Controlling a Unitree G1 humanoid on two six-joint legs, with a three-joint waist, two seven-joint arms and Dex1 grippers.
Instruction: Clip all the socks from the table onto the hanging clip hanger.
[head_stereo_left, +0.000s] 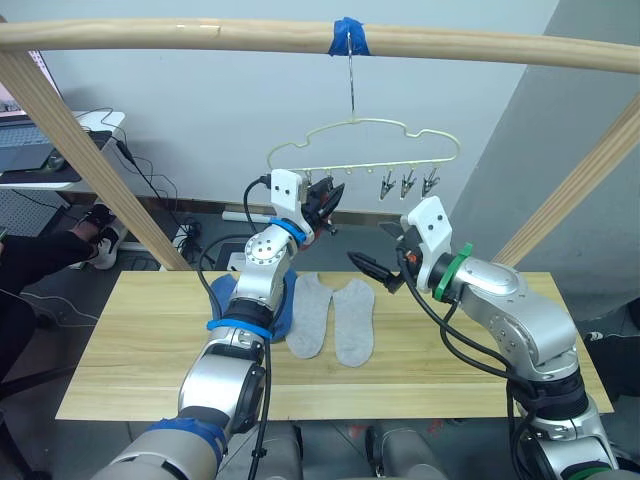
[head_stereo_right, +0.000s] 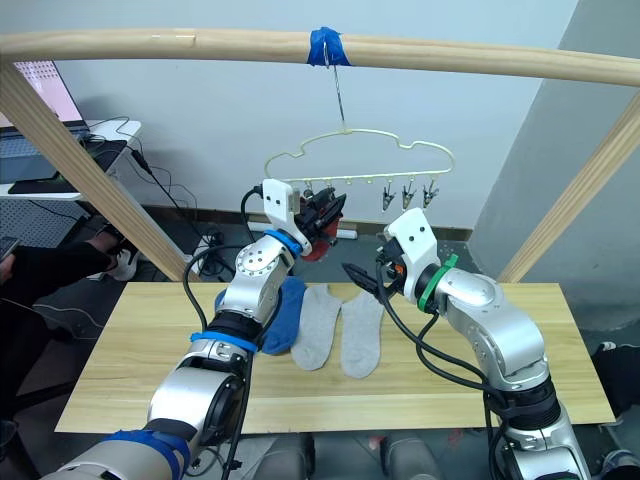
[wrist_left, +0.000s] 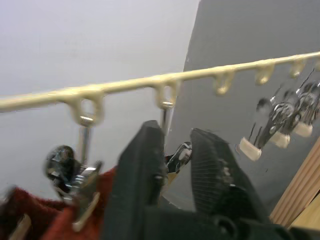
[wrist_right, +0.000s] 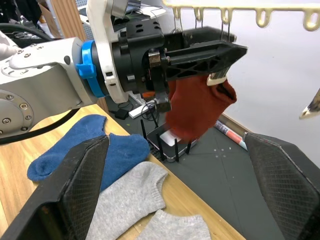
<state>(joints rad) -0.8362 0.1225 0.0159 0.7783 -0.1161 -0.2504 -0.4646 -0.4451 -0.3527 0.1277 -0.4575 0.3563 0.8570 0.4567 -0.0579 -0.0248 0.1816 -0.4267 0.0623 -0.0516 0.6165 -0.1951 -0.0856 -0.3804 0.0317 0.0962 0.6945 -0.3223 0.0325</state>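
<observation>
The pale clip hanger (head_stereo_left: 365, 128) hangs by its hook from the rail. My left gripper (head_stereo_left: 328, 196) is raised to its left clips and closing on a silver clip (wrist_left: 176, 155). A rust red sock (wrist_right: 197, 107) hangs just beside and below those fingers, held by a neighbouring clip (wrist_left: 82, 192). Three free clips (head_stereo_left: 406, 183) dangle at the hanger's right end. My right gripper (head_stereo_left: 372, 268) hovers open over the table (head_stereo_left: 480, 350), a little right of the red sock, holding nothing. Two grey socks (head_stereo_left: 310, 315) (head_stereo_left: 355, 322) lie flat mid-table. Blue socks (wrist_right: 67, 150) lie to their left, partly hidden by my left arm.
A thick wooden rail (head_stereo_left: 150, 35) with blue tape (head_stereo_left: 350, 36) spans the top, on slanted wooden posts (head_stereo_left: 100, 170) at both sides. Left of the table stand a white desk with a laptop (head_stereo_left: 25, 145), floor cables and a seated person's legs (head_stereo_left: 40, 255).
</observation>
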